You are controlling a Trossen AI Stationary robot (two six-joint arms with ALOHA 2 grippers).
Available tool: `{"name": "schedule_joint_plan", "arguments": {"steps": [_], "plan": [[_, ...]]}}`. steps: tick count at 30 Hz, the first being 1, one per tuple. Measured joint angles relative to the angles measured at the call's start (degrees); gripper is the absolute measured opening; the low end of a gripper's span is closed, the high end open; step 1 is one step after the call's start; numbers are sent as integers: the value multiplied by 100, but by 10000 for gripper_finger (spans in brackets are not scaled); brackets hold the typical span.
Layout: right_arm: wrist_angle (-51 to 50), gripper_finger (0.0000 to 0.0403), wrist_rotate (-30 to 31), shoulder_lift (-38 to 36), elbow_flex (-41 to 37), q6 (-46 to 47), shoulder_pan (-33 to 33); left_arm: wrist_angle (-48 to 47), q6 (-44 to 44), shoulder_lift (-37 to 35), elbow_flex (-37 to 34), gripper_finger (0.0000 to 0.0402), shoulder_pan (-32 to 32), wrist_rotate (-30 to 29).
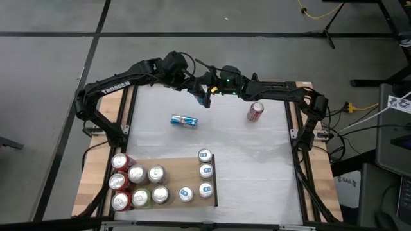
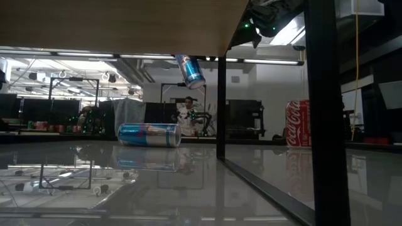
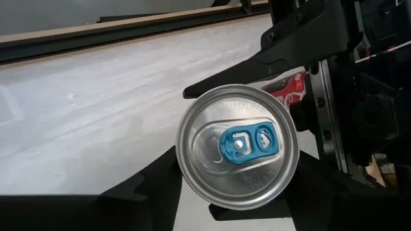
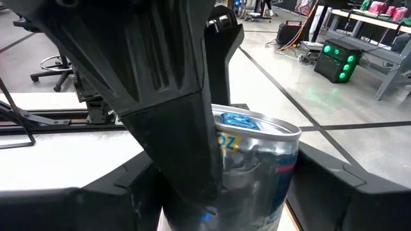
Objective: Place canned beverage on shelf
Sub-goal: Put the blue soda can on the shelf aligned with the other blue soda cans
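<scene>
Cans: fourteen (image 1: 184, 120); shelf (image 1: 192, 163): one; pincers: two

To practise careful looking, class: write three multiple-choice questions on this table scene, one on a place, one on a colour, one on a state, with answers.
1. Where is the lying blue can? A on the white table; B on a wooden board; C on the floor.
2. What colour is the can standing alone? A green; B red; C yellow.
3. The can in the left jaws is: A lifted; B lying flat; C crushed.
Answers: A, white table surrounds it; B, its side shows red; A, it hangs above the tabletop in the low view.
</scene>
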Motion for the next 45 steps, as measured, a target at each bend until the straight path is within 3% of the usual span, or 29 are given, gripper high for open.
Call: {"name": "schedule_joint_plan", "arguments": {"steps": [21,35,45], "plan": [[-21,276,-2,0,0,-2,0,96,0,0,-2,207,0,-67],[-114,376,-4,0,0,305,-4,108,-1,-2,-3,207,0,-119],[-702,386,0,-157,0,273,-7,-4,-1,-186,-2,207,13,-309]]}}
